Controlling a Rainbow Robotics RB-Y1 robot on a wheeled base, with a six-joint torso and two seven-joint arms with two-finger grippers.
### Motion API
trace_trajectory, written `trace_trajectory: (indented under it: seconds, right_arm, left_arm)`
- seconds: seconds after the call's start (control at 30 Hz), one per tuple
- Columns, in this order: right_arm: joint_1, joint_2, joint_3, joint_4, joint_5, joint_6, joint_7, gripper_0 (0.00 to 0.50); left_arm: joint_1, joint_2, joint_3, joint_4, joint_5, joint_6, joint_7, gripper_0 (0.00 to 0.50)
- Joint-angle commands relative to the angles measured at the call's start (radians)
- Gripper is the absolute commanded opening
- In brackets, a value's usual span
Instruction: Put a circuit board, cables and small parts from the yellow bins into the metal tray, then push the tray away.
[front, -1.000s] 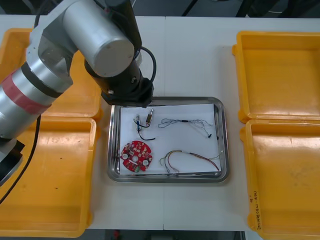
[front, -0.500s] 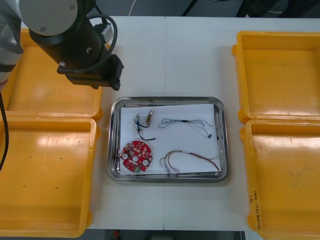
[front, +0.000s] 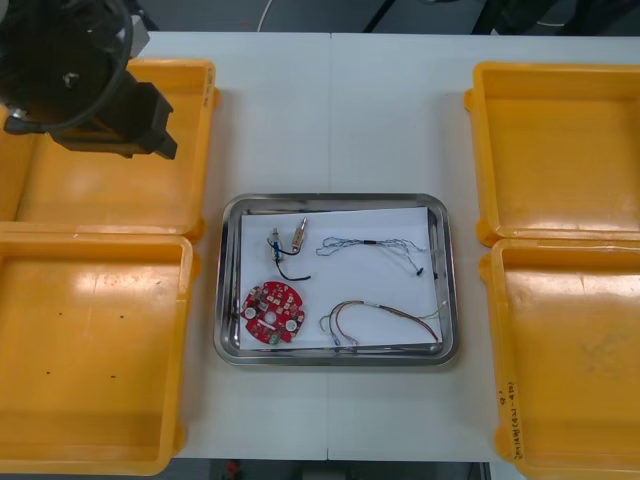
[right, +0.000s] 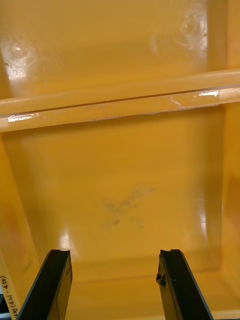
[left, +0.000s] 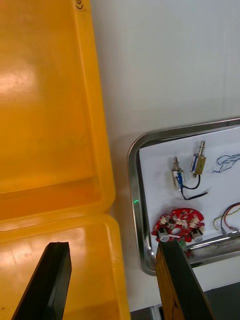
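While the left arm (front: 75, 85) hangs above the far left yellow bin (front: 195, 150), the left end effector (left: 112, 287) is spread wide with nothing between its fingers (left: 52, 280). Beyond those fingers lie the two left bins and the left side of the metal tray (front: 226, 290). The near left yellow bin (front: 100, 350) sits just beside the far one, their rims touching. The tray rests on the light surface (front: 330, 100) between the left and right bins, white inside. A round red circuit board (front: 272, 313) lies flat in its near left corner. Two small metal parts (front: 288, 238) lie side by side in the far left part, and a short black cable (front: 293, 273) curls just near of them. A twisted blue and white cable (front: 375, 245) stretches across the far right part. A red and yellow cable (front: 375, 315) loops along the near right part, beside the board but apart from it. The right end effector (right: 115, 290) is also spread wide and holds nothing, poised over the near right yellow bin (right: 120, 190), whose floor shows a faint dark scuff.
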Motion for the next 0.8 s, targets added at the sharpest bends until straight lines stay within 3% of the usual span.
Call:
trace_trajectory:
  seconds: [0.03, 0.43, 0.6, 0.8]
  right_arm:
    - [0.014, 0.005, -0.013, -0.026, -0.010, 0.003, -0.049, 0.500]
    - [0.016, 0.005, -0.013, -0.026, -0.013, 0.003, -0.052, 0.500]
    - [0.014, 0.004, -0.013, -0.028, -0.019, 0.003, -0.053, 0.500]
    - [0.011, -0.036, -0.008, -0.036, -0.048, 0.003, -0.055, 0.500]
  left_arm:
    - [0.075, 0.073, 0.077, -0.079, 0.020, 0.008, -0.087, 0.500]
    - [0.243, 0.125, 0.214, -0.166, 0.009, 0.008, -0.126, 0.500]
    - [0.312, 0.136, 0.249, -0.192, -0.036, 0.008, -0.173, 0.500]
    - [0.368, 0.147, 0.267, -0.208, -0.057, 0.008, -0.187, 0.500]
